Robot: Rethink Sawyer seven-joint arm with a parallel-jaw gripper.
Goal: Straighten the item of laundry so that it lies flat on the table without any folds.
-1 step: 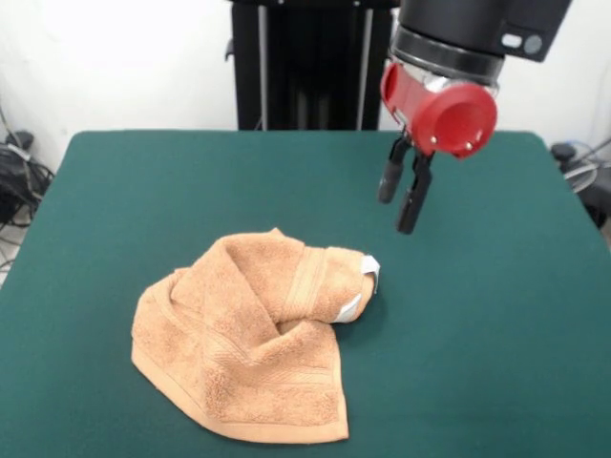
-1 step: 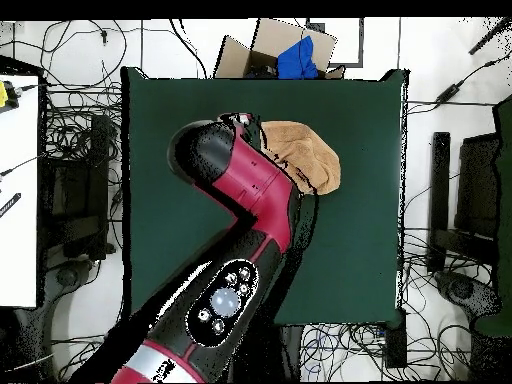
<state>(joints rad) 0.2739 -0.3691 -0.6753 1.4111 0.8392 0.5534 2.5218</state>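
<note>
Hanging above the dark green table (image 1: 496, 315), the red-and-black arm's gripper (image 1: 400, 202) hovers in the air with its two black fingers (image 1: 411, 200) spread apart and nothing between them, up and to the right of the towel. Seen from the front, the orange-tan towel (image 1: 243, 343) lies rumpled at the table's near centre, one corner rolled over, with a white label tag (image 1: 368, 271) at its right end. From overhead, the arm (image 2: 250, 190) covers part of the towel (image 2: 310, 155), which lies toward the table's far edge.
</note>
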